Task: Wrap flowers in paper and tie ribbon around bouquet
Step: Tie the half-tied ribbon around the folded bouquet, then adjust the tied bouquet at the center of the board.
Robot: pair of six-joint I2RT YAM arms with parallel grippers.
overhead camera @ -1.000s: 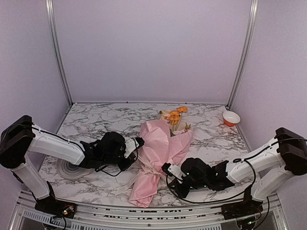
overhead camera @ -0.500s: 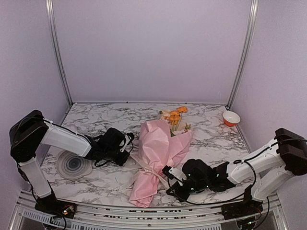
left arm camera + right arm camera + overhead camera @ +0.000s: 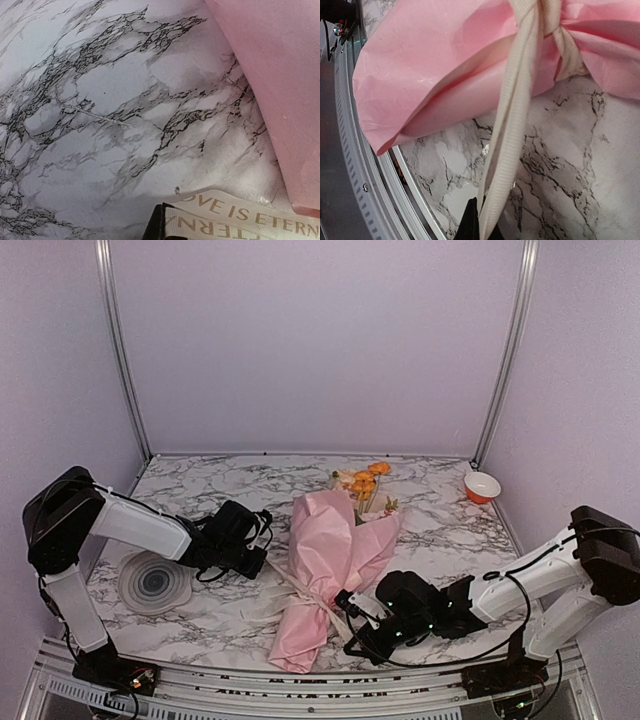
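The bouquet (image 3: 328, 558) lies in the middle of the table, a cone of pink paper (image 3: 430, 65) with orange flowers (image 3: 365, 480) at its far, wide end. The cream ribbon (image 3: 296, 587) is knotted round its narrow waist (image 3: 546, 22). My left gripper (image 3: 262, 562) is left of the bouquet and shut on one ribbon end; the left wrist view shows the gold-lettered ribbon (image 3: 240, 216) at my gripper (image 3: 172, 232). My right gripper (image 3: 347, 602) is close on the bouquet's right and shut on the other end (image 3: 510, 130), which runs taut from my gripper (image 3: 482, 230) up to the knot.
A round grey ringed disc (image 3: 153, 583) lies at the left under the left arm. A small red-and-white bowl (image 3: 482, 486) stands at the back right. The metal front rail (image 3: 350, 165) runs just below the bouquet's narrow end.
My left gripper has drawn back to the left, away from the bouquet, pulling its ribbon end out. My right gripper has shifted slightly toward the front edge.
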